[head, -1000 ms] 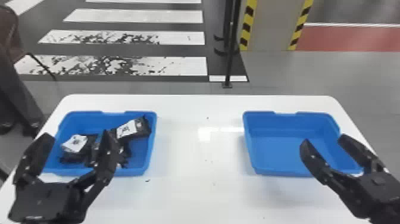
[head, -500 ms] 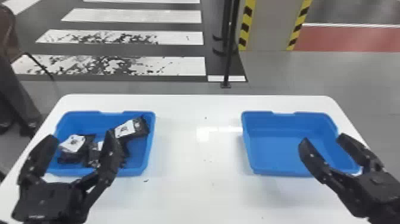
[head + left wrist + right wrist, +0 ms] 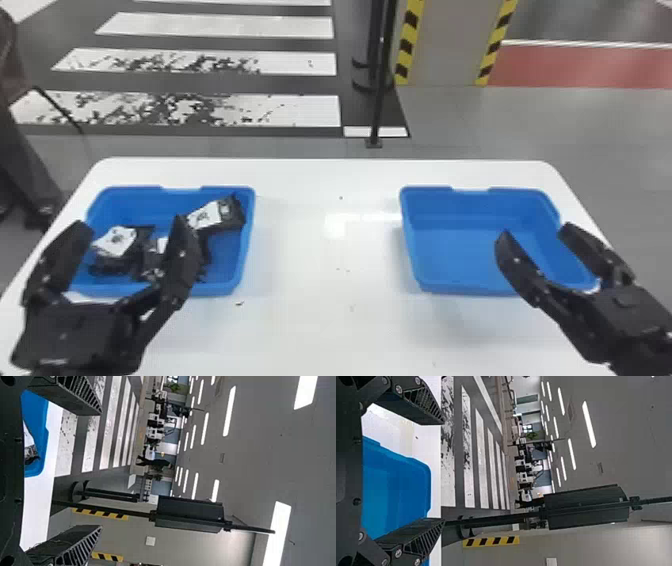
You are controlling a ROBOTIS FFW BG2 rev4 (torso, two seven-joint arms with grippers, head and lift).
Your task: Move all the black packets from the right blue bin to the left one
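In the head view my left gripper (image 3: 130, 225) stands open over the near side of the left blue bin (image 3: 247, 240), nothing between its fingers. That bin holds several black packets with white labels, one packet (image 3: 230, 212) leaning in the far right corner and another (image 3: 116, 242) at the left. My right gripper (image 3: 535, 230), also open, is above the near right part of the right blue bin (image 3: 470, 250), whose floor is bare. The left wrist view has the left gripper (image 3: 101, 471) with fingers wide apart; the right gripper (image 3: 443, 471) in the right wrist view likewise.
Both bins stand on a white table (image 3: 320, 310), with a wide gap between them. A small dark scrap (image 3: 239, 303) lies near the left bin. Behind the table stands a thin black post (image 3: 381, 100); a person is at the far left edge.
Both arms hold nearly the same pose, open as before. The whole head view has shifted very slightly; the packets have not visibly moved in their bin.
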